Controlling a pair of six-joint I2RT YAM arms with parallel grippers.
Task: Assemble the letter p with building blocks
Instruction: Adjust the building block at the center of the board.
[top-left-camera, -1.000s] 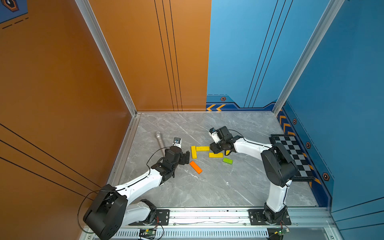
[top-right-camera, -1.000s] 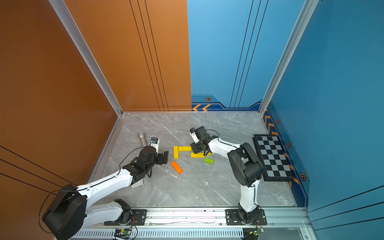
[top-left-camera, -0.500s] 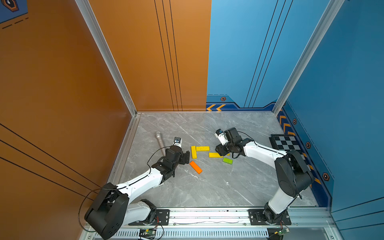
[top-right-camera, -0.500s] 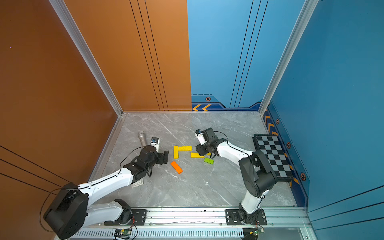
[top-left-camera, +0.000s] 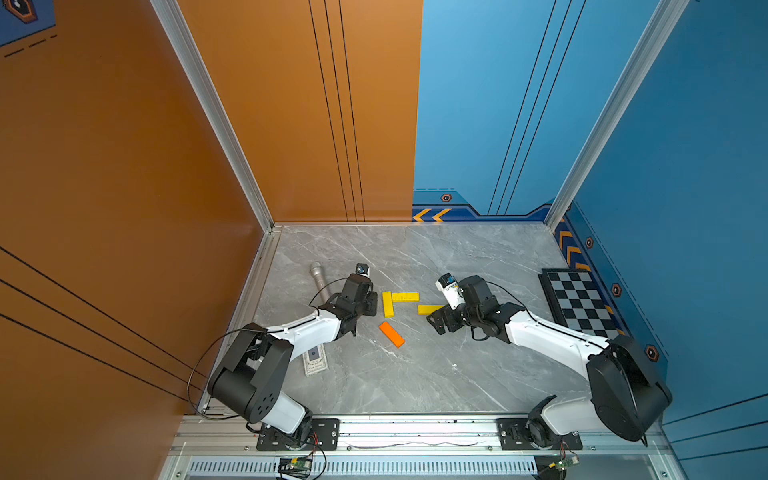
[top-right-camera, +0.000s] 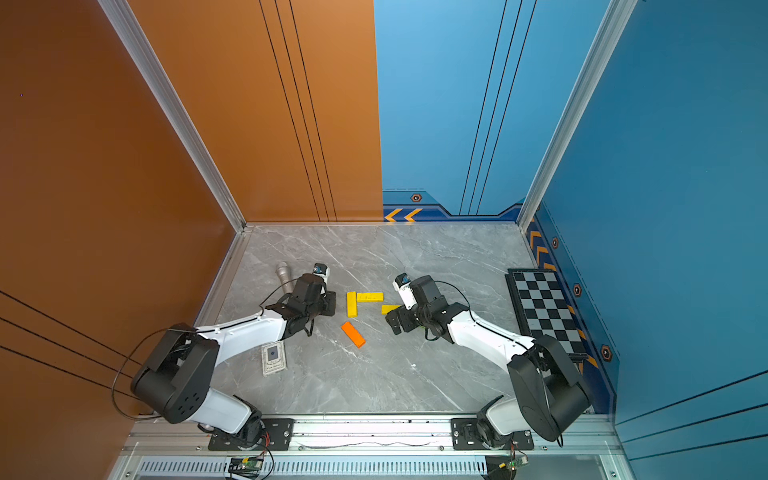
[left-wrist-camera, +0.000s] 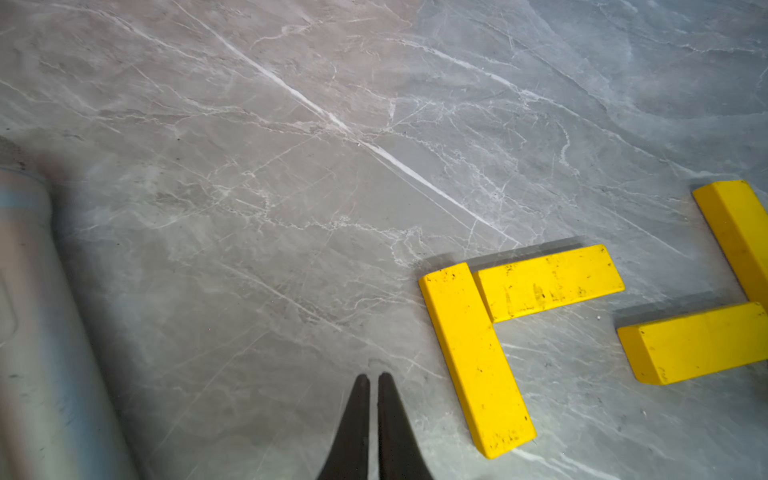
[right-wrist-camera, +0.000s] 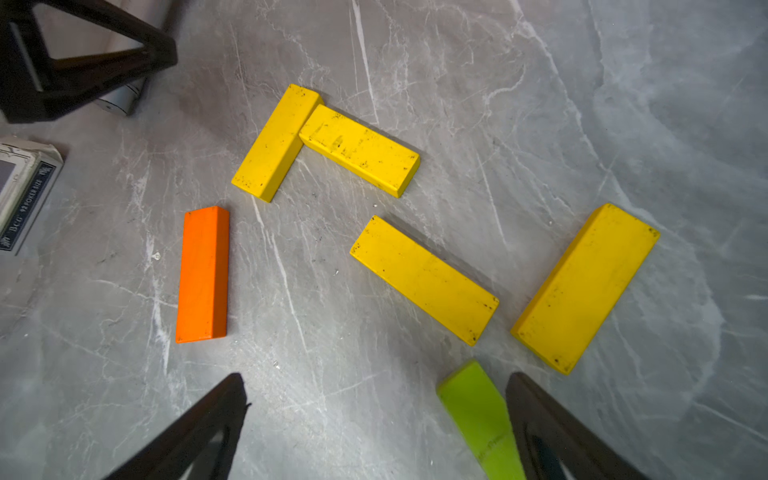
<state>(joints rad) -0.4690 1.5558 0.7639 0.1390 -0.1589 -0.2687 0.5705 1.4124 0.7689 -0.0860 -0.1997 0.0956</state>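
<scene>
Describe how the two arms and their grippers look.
The left arm and right arm have glossy white link shells between bulky black joint housings. They stand on black base plates bolted to a silver rail. Thin black cables loop out near each wrist. The left gripper and right gripper have black, tapering jaws.

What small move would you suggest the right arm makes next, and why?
Probably lower the right gripper and shut its open fingers on the green bar, which already lies between them beside one finger. The stem is not yet built: the orange bar lies alone, apart from the yellow bars.
</scene>
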